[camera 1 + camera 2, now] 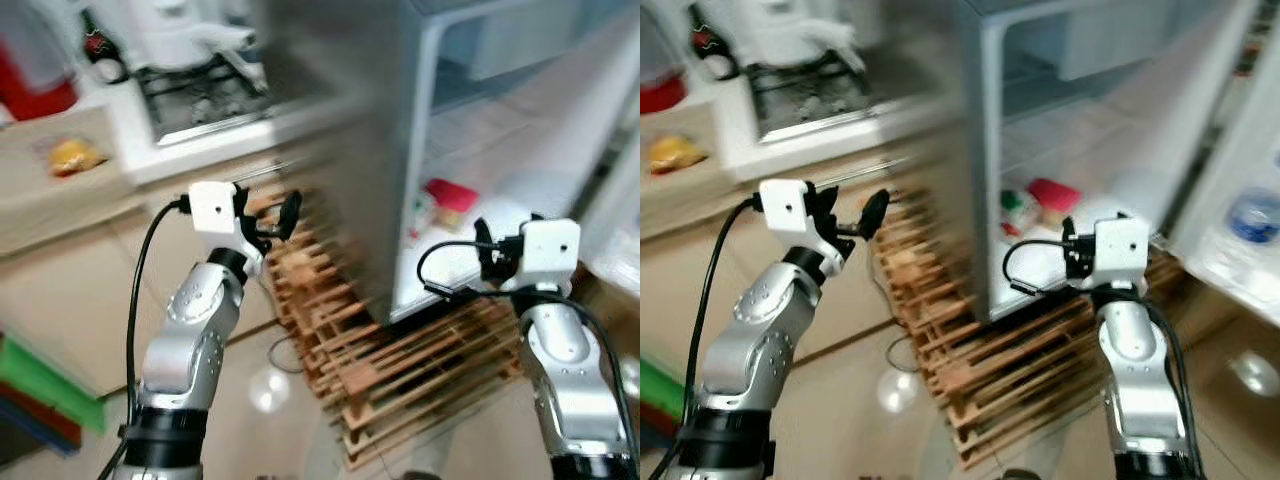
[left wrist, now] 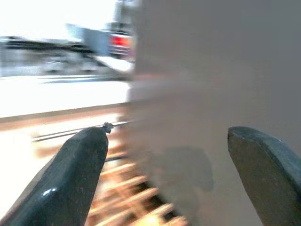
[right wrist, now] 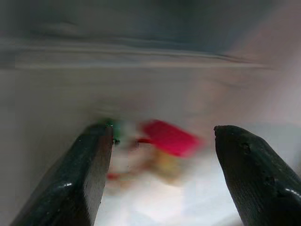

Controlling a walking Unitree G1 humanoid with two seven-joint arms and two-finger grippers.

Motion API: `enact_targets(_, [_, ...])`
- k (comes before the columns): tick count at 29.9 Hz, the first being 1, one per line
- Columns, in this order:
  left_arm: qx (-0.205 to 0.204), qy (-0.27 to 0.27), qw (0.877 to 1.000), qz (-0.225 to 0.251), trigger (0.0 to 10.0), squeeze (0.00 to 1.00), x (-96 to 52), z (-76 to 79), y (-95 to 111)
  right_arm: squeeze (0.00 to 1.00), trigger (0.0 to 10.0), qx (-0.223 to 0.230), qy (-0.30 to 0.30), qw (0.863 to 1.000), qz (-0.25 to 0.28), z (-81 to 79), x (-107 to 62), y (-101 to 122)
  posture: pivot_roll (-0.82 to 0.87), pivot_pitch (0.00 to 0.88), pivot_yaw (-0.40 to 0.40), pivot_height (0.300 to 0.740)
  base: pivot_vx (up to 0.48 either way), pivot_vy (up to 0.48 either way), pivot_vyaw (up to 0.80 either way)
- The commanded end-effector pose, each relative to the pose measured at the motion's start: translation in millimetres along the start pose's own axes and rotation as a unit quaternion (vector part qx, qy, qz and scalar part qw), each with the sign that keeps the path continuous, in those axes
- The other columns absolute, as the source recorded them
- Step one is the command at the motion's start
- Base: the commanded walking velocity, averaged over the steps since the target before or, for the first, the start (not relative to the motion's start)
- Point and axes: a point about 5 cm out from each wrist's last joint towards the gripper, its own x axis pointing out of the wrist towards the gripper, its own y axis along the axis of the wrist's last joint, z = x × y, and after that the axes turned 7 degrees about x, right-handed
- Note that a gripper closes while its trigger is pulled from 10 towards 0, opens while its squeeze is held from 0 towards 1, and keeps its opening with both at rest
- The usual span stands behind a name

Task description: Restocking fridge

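Note:
The grey fridge [image 1: 370, 150] stands open in a blurred picture, its white inside facing my right arm. A red packet [image 1: 452, 192] lies on a low shelf beside a green-and-white pack [image 1: 1018, 208]. My right gripper [image 1: 488, 250] is held in front of that shelf, open and holding nothing; in the right wrist view the red packet [image 3: 169, 137] shows between its fingers [image 3: 84, 179], further in. My left gripper [image 1: 275, 222] hangs open beside the fridge's outer left wall [image 2: 211, 94], also with nothing in it.
The fridge rests on a wooden pallet [image 1: 400, 370] that sticks out toward me. Behind to the left are a stove [image 1: 200, 95], a dark bottle [image 1: 100, 50] and a yellow item [image 1: 75, 155] on a counter. The fridge door [image 1: 1250, 215] with a water bottle stands at right.

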Motion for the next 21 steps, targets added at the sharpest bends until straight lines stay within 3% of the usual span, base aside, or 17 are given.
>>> enact_targets(1, [-0.007,0.022,1.000,-0.001,10.0,0.00,-4.6,-10.4,-1,0.00,10.0,0.021,0.014,1.000,-0.010,-5.7,-2.3,0,-0.16,0.000,0.099,0.740,-0.472,0.000,0.75])
enact_targets(8, [-0.010,0.017,1.000,-0.006,10.0,0.00,-11.0,-2.6,-3,0.01,10.0,0.031,0.019,0.999,-0.026,-3.7,-5.0,-4,-0.13,0.000,0.067,0.740,-0.474,0.000,0.75])
enact_targets(12, [-0.017,0.014,1.000,-0.007,10.0,0.00,-17.1,-0.1,-5,0.02,10.0,0.008,0.013,0.999,-0.035,-2.8,-8.3,-6,-0.13,0.000,0.048,0.740,-0.163,0.000,0.75])
enact_targets(17, [-0.007,0.001,1.000,-0.011,10.0,0.00,-20.1,1.3,-6,0.00,10.0,-0.017,0.015,0.999,-0.032,-3.2,-12.1,-4,-0.13,0.002,0.045,0.740,0.000,0.000,0.00])
enact_targets(21, [-0.014,0.019,1.000,-0.016,10.0,0.00,-20.4,0.9,-8,0.00,10.0,-0.005,0.024,0.999,-0.028,-6.0,-11.8,-1,-0.13,0.002,0.046,0.740,0.000,0.000,0.00])
